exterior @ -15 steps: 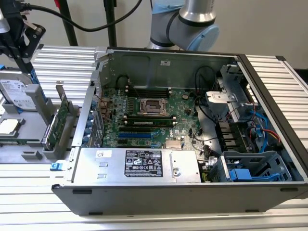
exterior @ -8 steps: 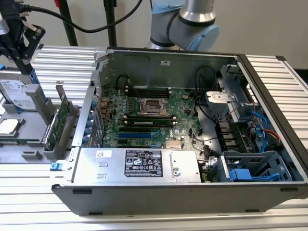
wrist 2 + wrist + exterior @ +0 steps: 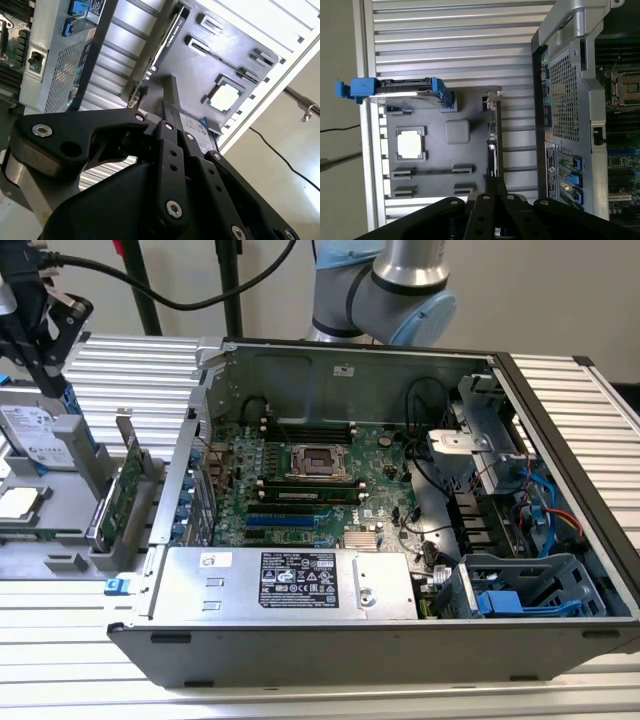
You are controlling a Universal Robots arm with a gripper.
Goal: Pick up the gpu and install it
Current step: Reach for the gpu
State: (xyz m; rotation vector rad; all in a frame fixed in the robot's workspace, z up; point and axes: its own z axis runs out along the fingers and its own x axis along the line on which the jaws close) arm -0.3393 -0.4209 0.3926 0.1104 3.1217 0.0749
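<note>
In the exterior view the gripper (image 3: 45, 365) hangs at upper left; spread or pressed together, I cannot tell. Lower, at middle left, the gpu (image 3: 125, 490), a thin green card with a silver bracket, stands on edge in a grey holder (image 3: 60, 555) beside the open computer case (image 3: 300, 660).

One gpu (image 3: 118, 495). One hard drive (image 3: 35, 435) in one blue carrier (image 3: 362, 87). One loose processor chip (image 3: 18, 502). One grey holder tray (image 3: 62, 562) with four small clips (image 3: 402, 173), on one slatted worktop (image 3: 130, 370). One open computer case (image 3: 300, 375), with one motherboard (image 3: 385, 450), one processor socket (image 3: 318, 460) and one power supply (image 3: 290, 580) inside. One robot arm (image 3: 400, 280). Two black poles (image 3: 232, 290) behind.
</note>
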